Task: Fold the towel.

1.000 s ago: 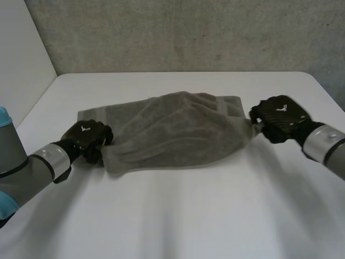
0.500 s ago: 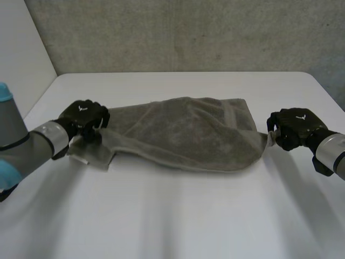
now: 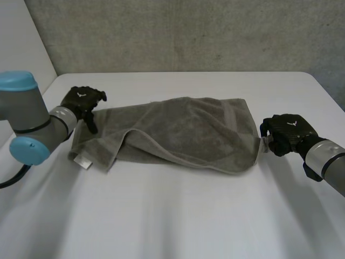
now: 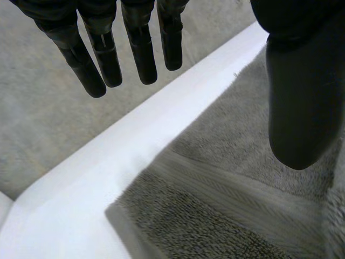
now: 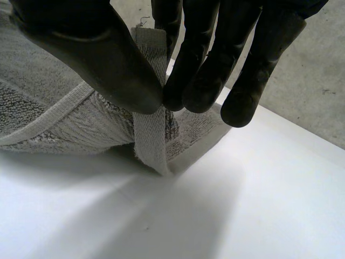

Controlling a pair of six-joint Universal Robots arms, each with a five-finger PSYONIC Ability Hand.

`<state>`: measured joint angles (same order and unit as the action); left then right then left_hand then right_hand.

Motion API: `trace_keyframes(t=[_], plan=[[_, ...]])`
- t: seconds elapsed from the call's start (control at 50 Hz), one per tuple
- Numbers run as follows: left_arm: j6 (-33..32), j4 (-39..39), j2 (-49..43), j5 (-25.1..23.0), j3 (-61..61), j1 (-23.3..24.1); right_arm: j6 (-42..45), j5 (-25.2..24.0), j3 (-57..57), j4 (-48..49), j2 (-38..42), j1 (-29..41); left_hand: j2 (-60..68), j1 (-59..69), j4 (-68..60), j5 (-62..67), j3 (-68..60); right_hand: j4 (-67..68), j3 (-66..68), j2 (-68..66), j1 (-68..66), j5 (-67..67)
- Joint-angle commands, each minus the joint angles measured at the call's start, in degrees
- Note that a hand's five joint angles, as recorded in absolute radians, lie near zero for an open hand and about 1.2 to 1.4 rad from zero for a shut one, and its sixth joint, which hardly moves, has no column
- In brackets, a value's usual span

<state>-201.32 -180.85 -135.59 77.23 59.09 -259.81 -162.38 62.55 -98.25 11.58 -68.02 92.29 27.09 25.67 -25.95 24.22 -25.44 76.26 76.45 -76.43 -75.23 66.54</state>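
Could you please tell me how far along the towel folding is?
Apparently done: the grey terry towel lies doubled over on the white table, a lower layer poking out at its left end. In hand: the right hand pinches the hem at the towel's right end; the left hand is open beside the left far corner, holding nothing. Left: let go, smooth it, probably fold again.

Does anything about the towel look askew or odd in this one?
Yes. The towel lies folded crookedly: its upper layer runs diagonally and rumpled, leaving the lower layer's corner with a small label sticking out near the left robot hand, which is open. The right robot hand pinches the opposite end's hem.
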Motion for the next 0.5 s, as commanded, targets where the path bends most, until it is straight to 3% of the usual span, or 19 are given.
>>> trace_keyframes(t=[0.02,0.12,0.22,0.42,0.5], plan=[[2.9,0.6,12.3,0.0,11.9,0.8,0.1,0.6,-0.4,0.1,0.0,0.0,-5.8,-4.4,4.6,-12.9,4.1,3.7,3.6,-3.6,-4.8,3.5],[7.9,-1.0,18.0,0.0,18.9,4.6,0.1,0.6,-0.5,0.1,0.0,0.1,-6.1,-4.7,5.0,-13.2,4.5,3.7,3.6,-3.6,-4.8,3.5],[11.6,-3.9,18.1,0.4,22.2,8.0,0.1,0.6,-0.5,0.1,0.0,0.8,-6.6,-5.2,5.5,-13.7,5.0,3.7,3.6,-3.6,-4.8,3.5],[11.7,-10.7,9.6,1.7,19.8,12.8,0.3,0.6,-1.6,0.2,-0.1,1.1,-7.3,-5.9,6.1,-14.4,5.6,3.7,3.6,-3.6,-4.8,3.5],[11.6,-11.7,3.1,5.9,14.7,13.4,0.3,0.6,-2.0,0.2,-0.2,1.0,-6.3,-4.9,5.1,-13.4,4.6,3.7,3.6,-3.6,-4.8,3.5]])
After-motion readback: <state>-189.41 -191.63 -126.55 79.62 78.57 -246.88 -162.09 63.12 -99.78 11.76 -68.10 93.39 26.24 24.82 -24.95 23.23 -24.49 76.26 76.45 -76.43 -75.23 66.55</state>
